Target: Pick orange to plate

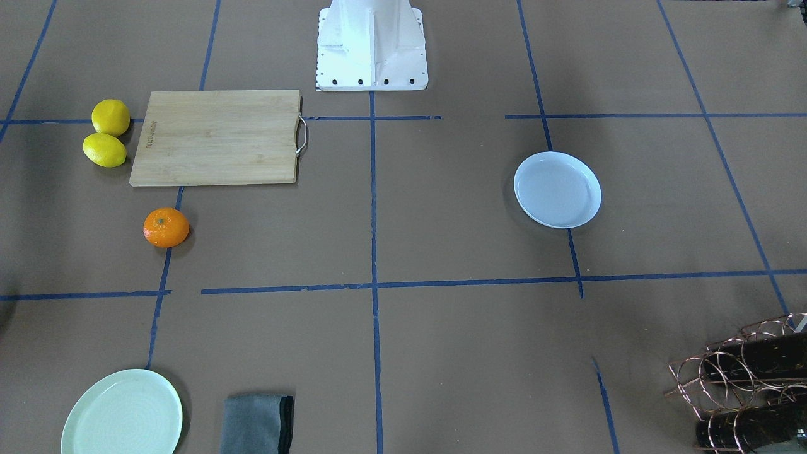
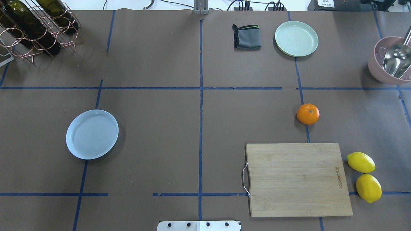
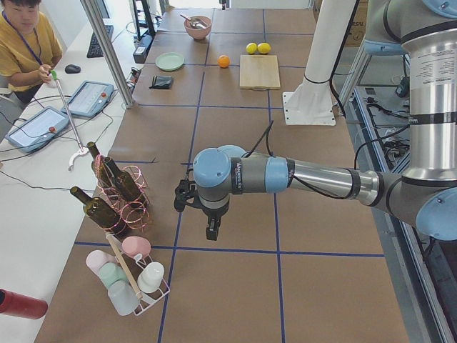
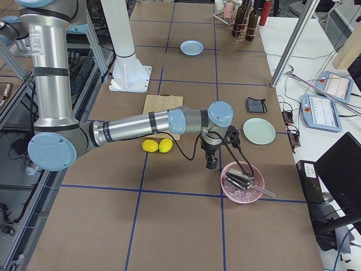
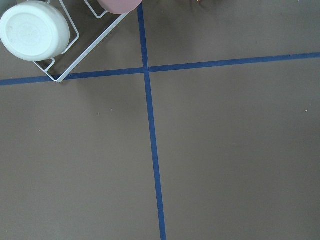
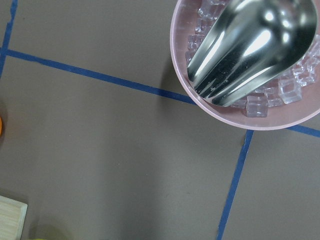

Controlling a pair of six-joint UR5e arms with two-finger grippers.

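Note:
The orange (image 2: 308, 114) lies on the brown table, on a blue tape line just beyond the cutting board; it also shows in the front view as the orange (image 1: 166, 227). The empty white plate (image 2: 92, 134) sits far across the table on the other side. My left gripper (image 3: 212, 234) shows only in the exterior left view, hanging near the bottle rack, far from the orange. My right gripper (image 4: 212, 165) shows only in the exterior right view, beside the pink bowl. Both are open.
A wooden cutting board (image 2: 298, 179) lies near the base, with two lemons (image 2: 361, 162) beside it. A mint-green plate (image 2: 296, 38) and grey cloth (image 2: 246, 37) sit at the far edge. A pink bowl (image 2: 375, 69) holds ice and a scoop. A wine rack (image 2: 32, 25) stands far left.

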